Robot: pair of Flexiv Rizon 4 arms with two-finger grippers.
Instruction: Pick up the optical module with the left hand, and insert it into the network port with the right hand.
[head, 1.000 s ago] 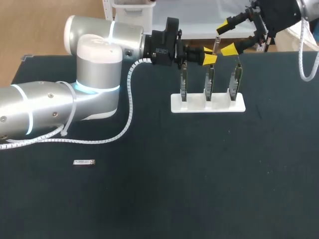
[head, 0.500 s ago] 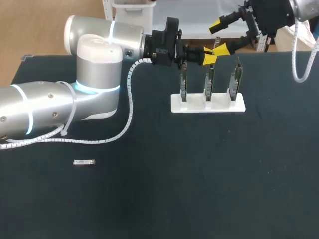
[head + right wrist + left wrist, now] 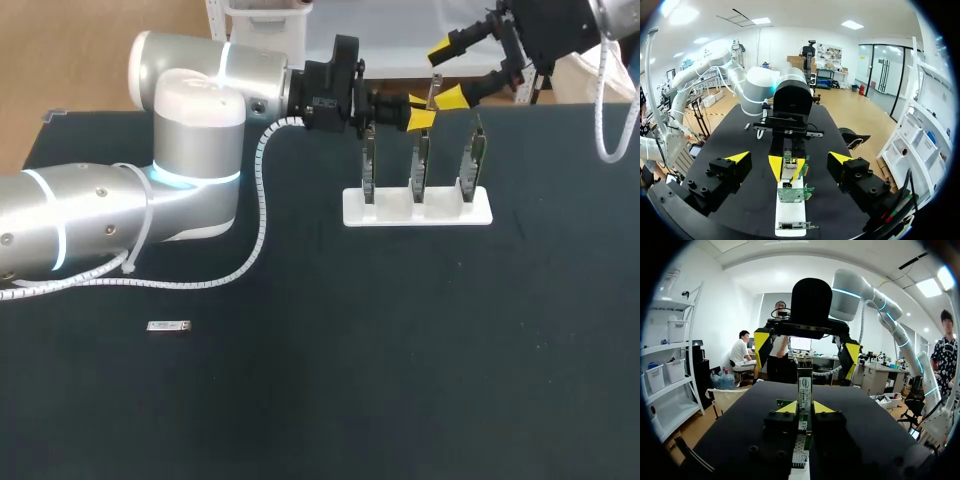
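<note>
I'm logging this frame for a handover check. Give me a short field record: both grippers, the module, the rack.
left gripper: shut on an upright slim silver module, above the rack's middle card
right gripper: open, tips either side of that module's top, apart from it
rack: white base holding three upright green cards
elsewhere: second small silver module lying flat on the black table

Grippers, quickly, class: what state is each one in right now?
Left gripper: shut on the optical module.
Right gripper: open, holding nothing.
</note>
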